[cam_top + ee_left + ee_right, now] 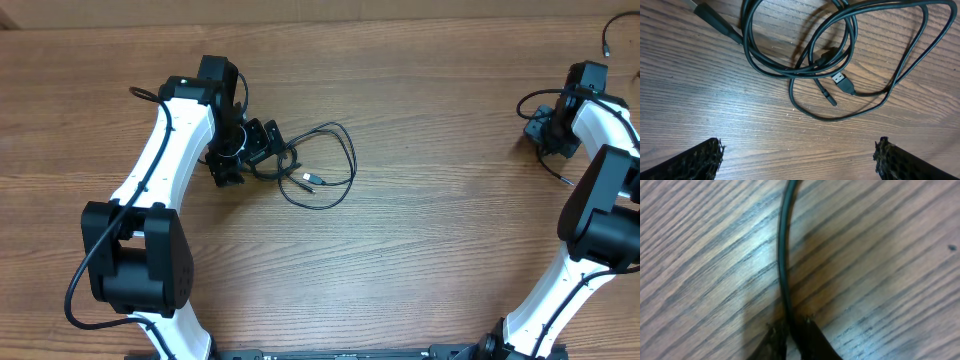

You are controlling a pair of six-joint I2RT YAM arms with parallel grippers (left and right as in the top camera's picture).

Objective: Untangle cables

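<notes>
Cables lie tangled on the table just ahead of your left gripper, whose jaws stand wide and empty. Your right gripper pinches a single cord at its very fingertips, well apart from the tangle. Pull sharply and that cord may slip free; close the left on several strands and you tighten the knot. No writing is readable, even on the plug

Bare table lies wide between the cable loops and the right arm. The left arm crowds the loops' left side; the left gripper, jaws wide, has bare wood beneath, loops just ahead. Room beyond the loops is open too.
</notes>
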